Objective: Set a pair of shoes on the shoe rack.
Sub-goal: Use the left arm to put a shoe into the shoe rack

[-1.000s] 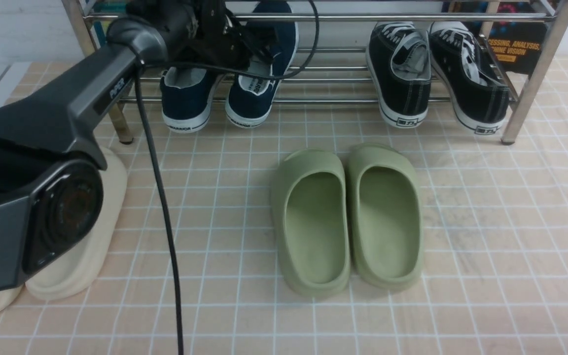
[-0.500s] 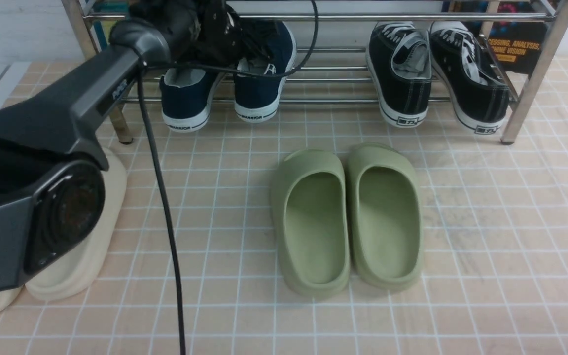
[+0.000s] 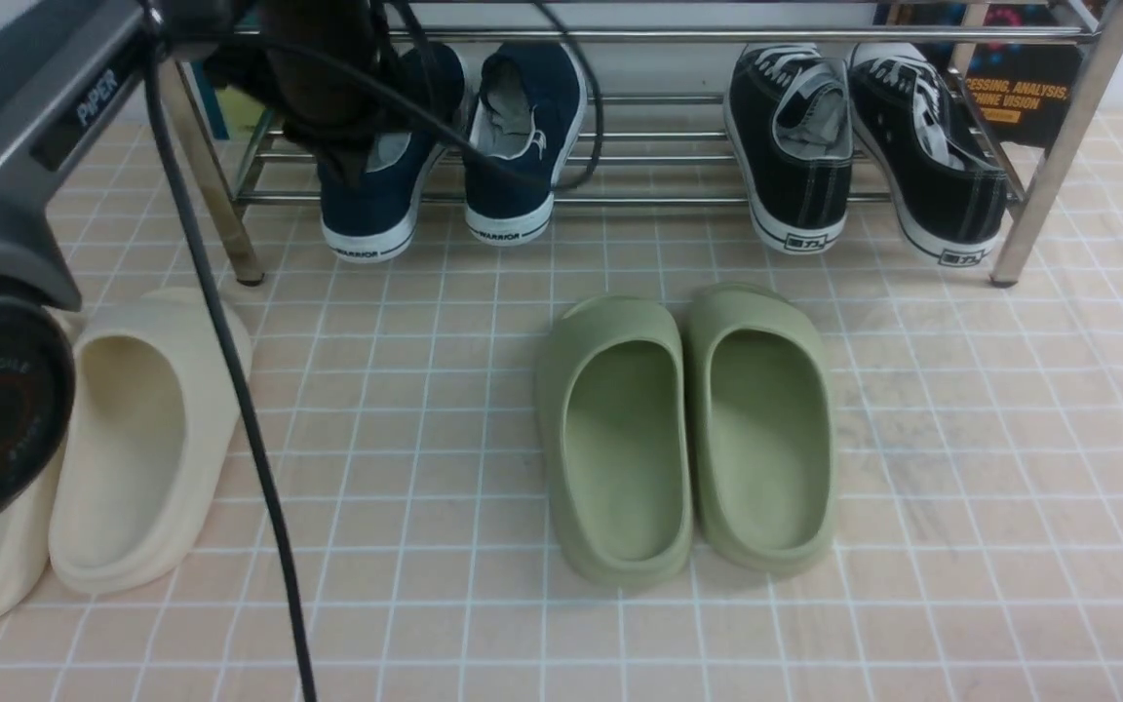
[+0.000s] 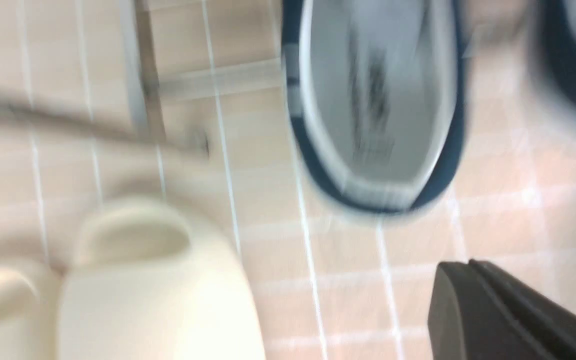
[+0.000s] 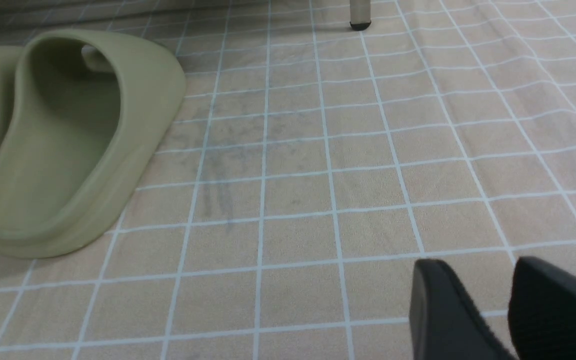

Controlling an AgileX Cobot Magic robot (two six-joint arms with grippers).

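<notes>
Now | left tool [image 3: 332, 146] raised off shoes [image 3: 513, 146], spread unclear | right tool [image 5: 488, 310] narrow, empty

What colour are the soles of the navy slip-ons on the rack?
White soles; the front view shows them best.

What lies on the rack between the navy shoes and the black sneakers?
Nothing; only bare rails of the shoe rack show there, in the front view.

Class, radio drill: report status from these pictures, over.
Left hand over navy shoes, grip unclear. Right hand open, empty, low over floor. Both navy shoes on shoe rack, heels out. Black sneakers alongside, apart.
</notes>
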